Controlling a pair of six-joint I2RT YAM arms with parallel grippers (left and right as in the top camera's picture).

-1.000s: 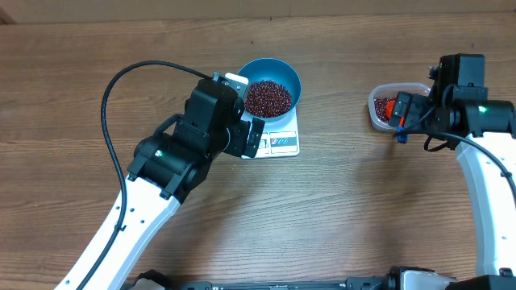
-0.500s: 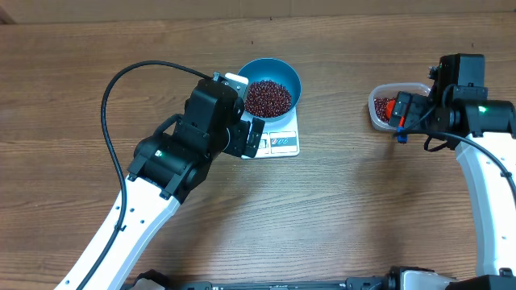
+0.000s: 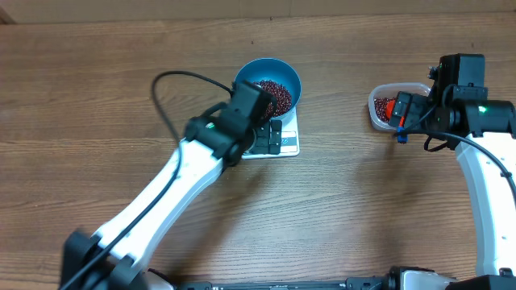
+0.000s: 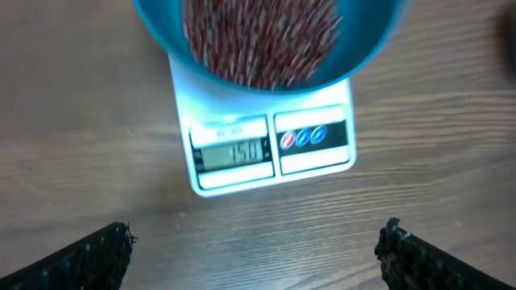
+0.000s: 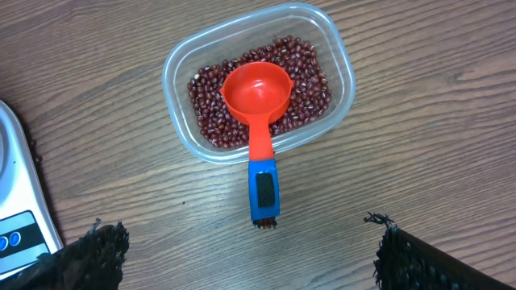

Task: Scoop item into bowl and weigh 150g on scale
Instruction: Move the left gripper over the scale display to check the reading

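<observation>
Scale (image 4: 270, 173): far part hidden under the blue bowl (image 4: 367, 48); display (image 4: 234, 151) digits blurred, not surely readable; from overhead, left half covered by the left arm (image 3: 218, 137); in the right wrist view only a corner, cut by the left edge. Bowl on the scale: cut by the left wrist view's top edge. Beans (image 4: 258, 40) in it: smeared into streaks. Clear tub (image 3: 377, 103), well right of the scale: partly behind the right arm (image 3: 419, 113).
</observation>
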